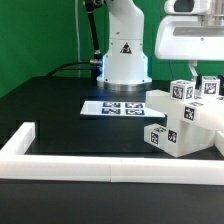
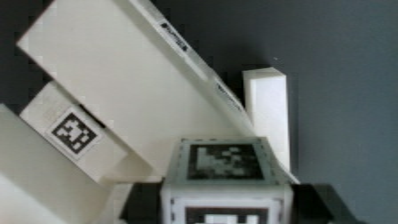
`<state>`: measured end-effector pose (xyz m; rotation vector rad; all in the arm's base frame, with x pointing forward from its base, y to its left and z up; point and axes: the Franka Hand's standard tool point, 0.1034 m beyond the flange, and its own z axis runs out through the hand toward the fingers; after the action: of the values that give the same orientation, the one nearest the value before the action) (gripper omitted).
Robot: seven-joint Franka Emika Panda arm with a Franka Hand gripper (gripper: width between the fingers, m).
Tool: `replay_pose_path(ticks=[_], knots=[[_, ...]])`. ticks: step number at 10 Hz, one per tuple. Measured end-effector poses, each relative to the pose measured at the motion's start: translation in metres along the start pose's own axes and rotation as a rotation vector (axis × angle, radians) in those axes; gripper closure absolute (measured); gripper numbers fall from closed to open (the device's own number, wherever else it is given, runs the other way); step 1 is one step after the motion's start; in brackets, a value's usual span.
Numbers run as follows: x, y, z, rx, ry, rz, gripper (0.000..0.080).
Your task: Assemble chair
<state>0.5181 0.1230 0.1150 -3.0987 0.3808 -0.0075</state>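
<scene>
The chair parts (image 1: pixel 185 125) stand joined in a white blocky cluster on the exterior view's right, with black-and-white tags on several faces. My gripper (image 1: pixel 190 80) comes down on the cluster from above. In the wrist view my gripper (image 2: pixel 226 200) is shut on a small white tagged block (image 2: pixel 226 165), with a dark finger (image 2: pixel 146 203) pressed on each side of it. Behind the block lies a large white slab (image 2: pixel 134 80) with a tag (image 2: pixel 75 131), and a narrow white post (image 2: pixel 267 100) stands beside it.
The marker board (image 1: pixel 113 107) lies flat on the black table in front of the robot base (image 1: pixel 124 50). A long white border rail (image 1: pixel 90 167) runs along the front and turns back at the exterior view's left (image 1: pixel 20 140).
</scene>
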Motion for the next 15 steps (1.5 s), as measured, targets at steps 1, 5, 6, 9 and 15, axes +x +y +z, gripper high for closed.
replay_pose_path(ticks=[1,5,6,9,15], knots=[[0.0,-0.0001,0.0,0.0,0.0,0.05,0.0511],[-0.0006,-0.0011,0.0,0.0,0.0,0.303,0.0511],[-0.0006,-0.0012,0.0001,0.0,0.0,0.311,0.0511],[-0.0013,-0.0019,0.0002,0.0,-0.001,0.285,0.0266],[-0.0004,-0.0018,-0.0004,-0.008,0.003,-0.159,0.015]])
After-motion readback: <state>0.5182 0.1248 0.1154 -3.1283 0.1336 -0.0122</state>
